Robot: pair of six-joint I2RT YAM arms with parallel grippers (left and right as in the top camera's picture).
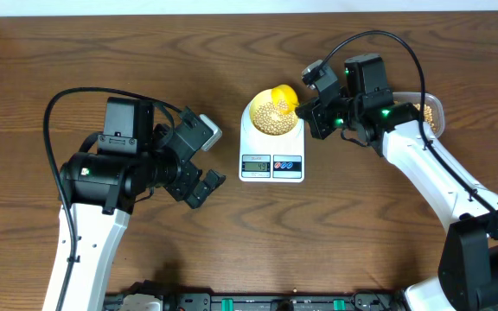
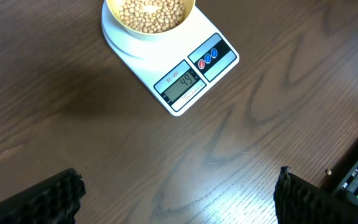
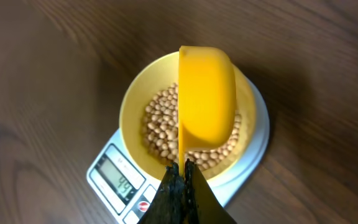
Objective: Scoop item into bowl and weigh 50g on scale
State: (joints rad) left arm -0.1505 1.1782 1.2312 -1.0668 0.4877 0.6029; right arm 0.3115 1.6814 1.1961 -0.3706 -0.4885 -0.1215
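Note:
The white scale (image 1: pixel 271 168) stands mid-table, and its display (image 2: pixel 182 83) reads 49. On its platform sits the pale yellow bowl (image 1: pixel 253 117), part-filled with beige beans (image 1: pixel 275 117). My right gripper (image 3: pixel 184 171) is shut on the thin handle of a bright yellow scoop (image 3: pixel 207 93). The scoop is tipped on its side just over the bowl (image 3: pixel 129 112) and the beans (image 3: pixel 160 124). My left gripper (image 2: pixel 179 199) hangs open over bare wood, near the scale's (image 2: pixel 216 37) left front. Its fingers (image 2: pixel 42 199) stand far apart with nothing between them.
A clear plastic tub (image 1: pixel 435 112) with more beans sits at the right, partly hidden behind the right arm. A black rail (image 1: pixel 258 302) runs along the table's front edge. Brown wood table (image 1: pixel 102 52) surrounds the scale.

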